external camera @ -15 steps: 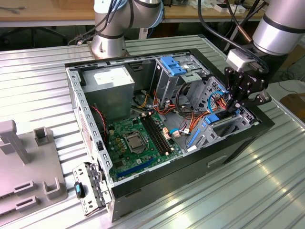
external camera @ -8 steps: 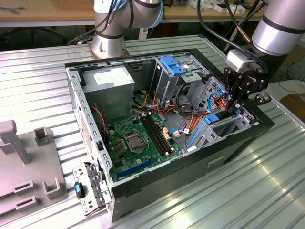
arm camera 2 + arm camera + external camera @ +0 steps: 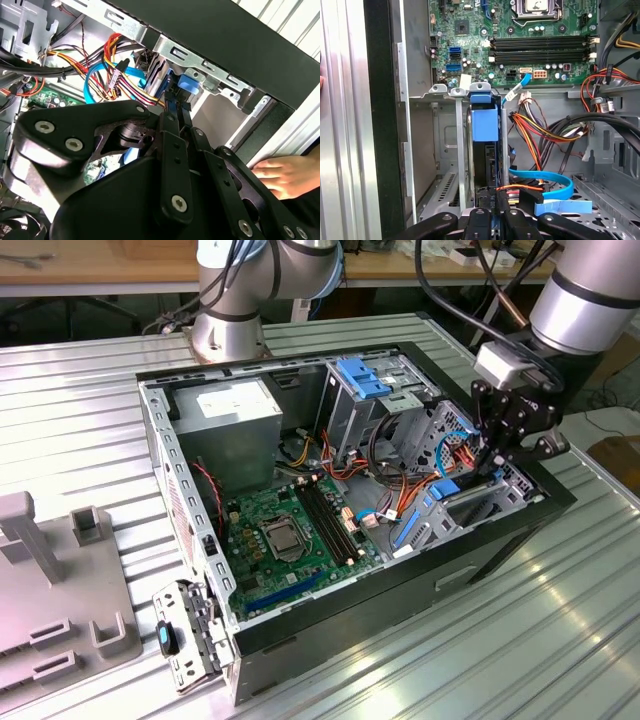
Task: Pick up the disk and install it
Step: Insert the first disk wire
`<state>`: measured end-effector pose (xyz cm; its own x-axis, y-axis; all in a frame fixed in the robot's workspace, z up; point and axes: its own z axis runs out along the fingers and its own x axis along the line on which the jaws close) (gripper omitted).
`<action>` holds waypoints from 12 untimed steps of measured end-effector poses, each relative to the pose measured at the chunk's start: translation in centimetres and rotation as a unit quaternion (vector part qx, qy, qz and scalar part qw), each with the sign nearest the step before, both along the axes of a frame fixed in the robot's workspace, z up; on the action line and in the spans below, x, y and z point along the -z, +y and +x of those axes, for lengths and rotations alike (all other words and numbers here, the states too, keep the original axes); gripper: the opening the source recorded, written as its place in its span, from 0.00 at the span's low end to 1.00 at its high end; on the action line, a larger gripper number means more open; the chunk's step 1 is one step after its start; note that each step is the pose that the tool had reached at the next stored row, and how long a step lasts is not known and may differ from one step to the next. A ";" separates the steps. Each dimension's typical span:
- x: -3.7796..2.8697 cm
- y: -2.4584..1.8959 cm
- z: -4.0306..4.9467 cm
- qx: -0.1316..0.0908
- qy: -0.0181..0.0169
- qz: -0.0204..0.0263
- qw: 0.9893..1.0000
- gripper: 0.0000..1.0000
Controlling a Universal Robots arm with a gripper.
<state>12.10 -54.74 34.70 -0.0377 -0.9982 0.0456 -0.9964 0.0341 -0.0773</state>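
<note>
Ribbed metal table [image 3: 560, 620] under the case; tool [image 3: 492, 216] clamps disk [image 3: 484, 125] in its bay; second wrist view catches a hand [image 3: 285, 175].

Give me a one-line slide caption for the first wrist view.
Gripper lowered into the open computer case, at the disk standing on edge in its drive bay, motherboard beyond.
</note>
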 end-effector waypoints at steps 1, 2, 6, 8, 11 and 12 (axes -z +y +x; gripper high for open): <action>-0.01 0.01 0.00 0.000 0.000 0.000 1.000 0.16; -0.02 0.01 0.00 0.000 0.000 0.000 1.000 0.16; -0.02 0.13 0.00 0.000 0.000 0.000 1.000 0.16; -0.02 0.19 0.00 0.000 0.000 0.000 1.000 0.16; -0.01 0.24 0.00 0.000 0.000 0.000 1.000 0.16; 0.00 0.24 0.00 0.000 0.000 0.000 1.000 0.16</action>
<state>12.10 -54.50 34.71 -0.0378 -0.9982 0.0456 -0.9964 0.0342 -0.0772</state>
